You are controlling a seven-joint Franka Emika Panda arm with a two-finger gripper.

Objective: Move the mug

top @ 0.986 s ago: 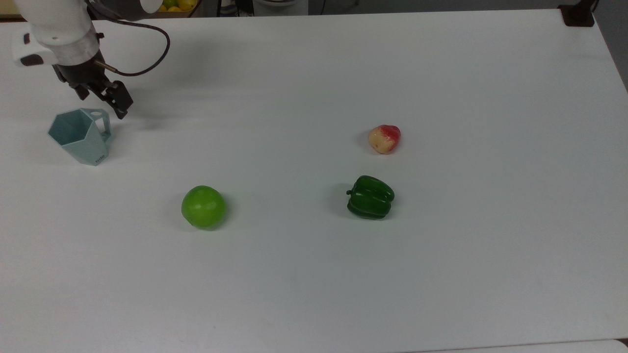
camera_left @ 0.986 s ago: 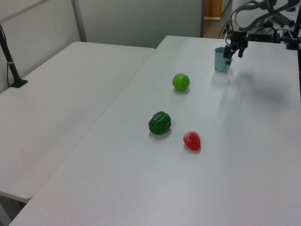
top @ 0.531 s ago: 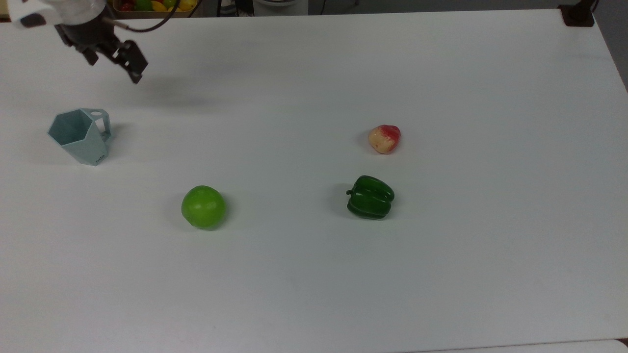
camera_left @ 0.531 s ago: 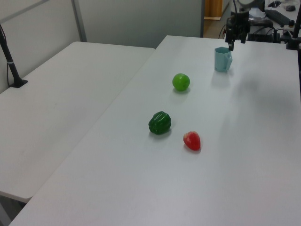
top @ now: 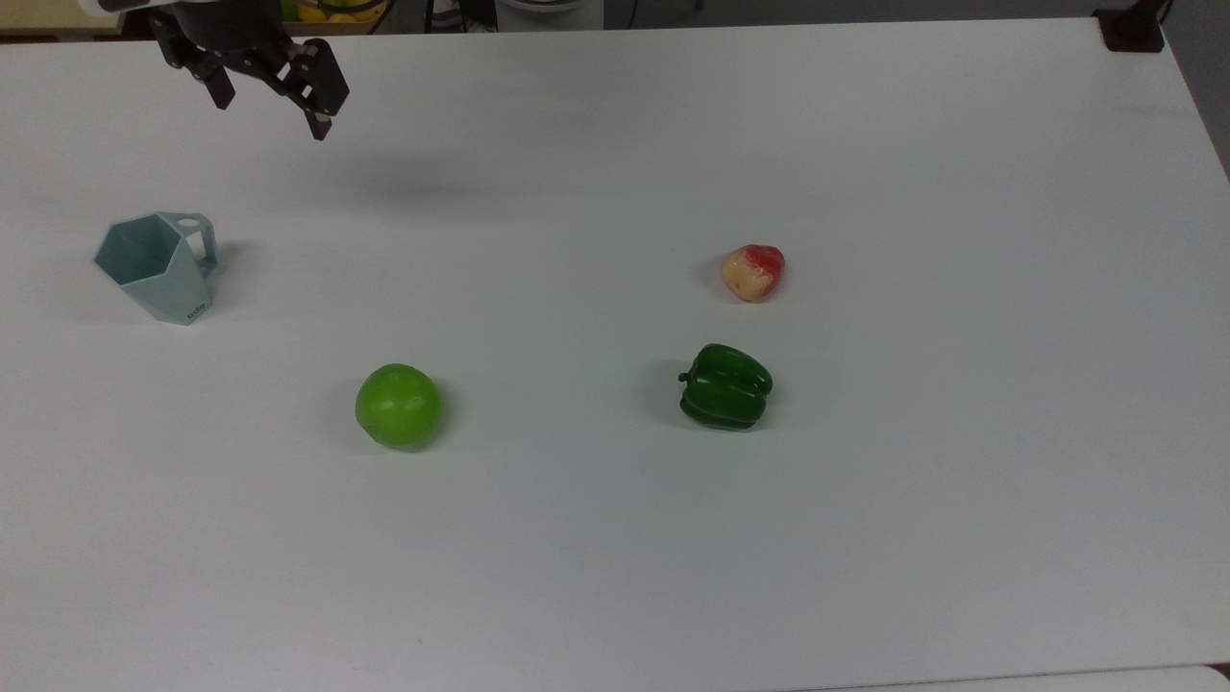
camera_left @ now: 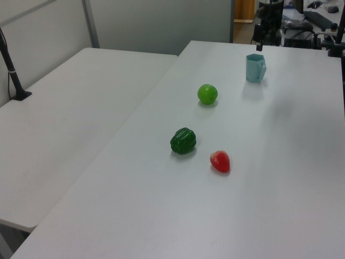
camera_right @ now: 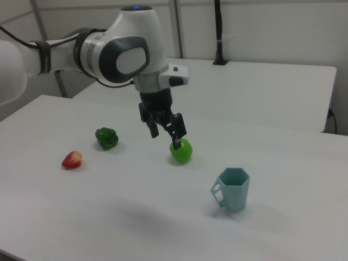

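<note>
Since 1 second ago the black two-finger gripper (top: 271,96) has lifted away from the handle of the pale blue-green faceted mug (top: 159,266) and drifted toward the top view's upper edge and a little to the top view's right. It now hangs in the air well apart from the mug, its 2 fingers (camera_right: 178,129) spread with a plain gap between them and nothing held.

That mug stands upright on the white table (top: 865,538) near the top view's left edge, hexagonal rim up, angular handle toward the top view's right, where it stood before. In the right view the mug (camera_right: 232,189) sits at the right view's lower right, below the gripper (camera_right: 165,132).

Resting apart on the table are 3 other things: a round bright green fruit (top: 399,406), a dark green bell pepper (top: 725,386) and a red-and-cream strawberry-shaped piece (top: 753,272).
</note>
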